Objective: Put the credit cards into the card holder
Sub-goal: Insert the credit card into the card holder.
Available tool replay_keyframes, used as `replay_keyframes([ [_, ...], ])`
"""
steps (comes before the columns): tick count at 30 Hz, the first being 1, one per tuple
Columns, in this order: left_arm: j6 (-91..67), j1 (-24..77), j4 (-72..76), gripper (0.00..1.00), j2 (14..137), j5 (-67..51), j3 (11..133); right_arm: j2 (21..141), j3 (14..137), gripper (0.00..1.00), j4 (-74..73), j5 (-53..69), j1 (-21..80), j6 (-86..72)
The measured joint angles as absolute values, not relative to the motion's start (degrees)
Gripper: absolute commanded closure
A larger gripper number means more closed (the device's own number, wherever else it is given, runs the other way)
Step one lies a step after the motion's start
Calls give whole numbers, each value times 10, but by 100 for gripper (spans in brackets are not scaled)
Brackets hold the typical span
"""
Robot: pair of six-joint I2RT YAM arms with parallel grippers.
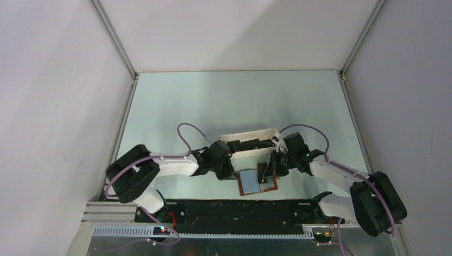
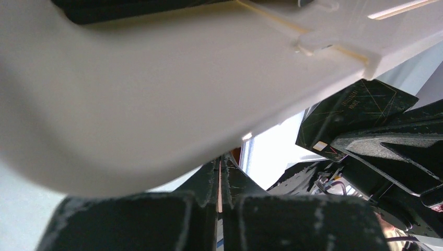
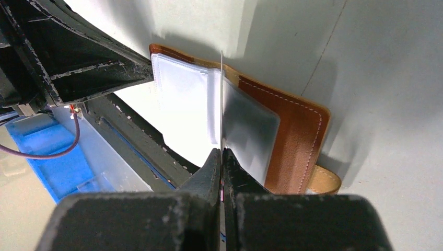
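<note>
Progress: early, with no card visibly seated in card holder (image 1: 266,188) yet. Holder lies open and flat on surface (image 1: 213,101), just on the near side of white tray (image 1: 248,153). Brown leather faces down and pale grey-blue pockets (image 3: 183,99) face up, with snap tab (image 3: 327,180) sticking out at one corner. Pockets look flat and empty in right wrist view, but parts are hidden, so can't rule out a card tucked in. Right pincer (image 3: 221,155) is clamped on one credit card (image 3: 221,89), held edge-on and upright over the seam between the two pockets. Can't tell if its lower edge touches a pocket or hangs just above. Left wrist view shows a dark card face with gilt lines and a chip next to right pincer, the same card by my read. Left pincer (image 2: 220,163) is closed tight, right at holder's left edge. There's a thin pale sliver between its jaws; can't tell if that's a card edge or just the gap. Top view shows dark cards (image 1: 250,143) lying in tray, count unreadable. Judgement: step in hand is an insertion, with the card lined up but not in. Left to do: slide this one into a pocket mouth, then fetch each tray card and repeat. Risk: pocket mouth lies flat, so the thin card may skid over it rather than enter.
</note>
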State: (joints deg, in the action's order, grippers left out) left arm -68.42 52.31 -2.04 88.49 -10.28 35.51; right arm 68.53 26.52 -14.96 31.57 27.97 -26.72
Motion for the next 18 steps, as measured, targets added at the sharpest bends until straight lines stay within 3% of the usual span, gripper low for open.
replay_keyframes([
  [18, -674, 523, -24, 100, 899, -108, 370, 610, 251, 100, -192, 314, 252, -259],
])
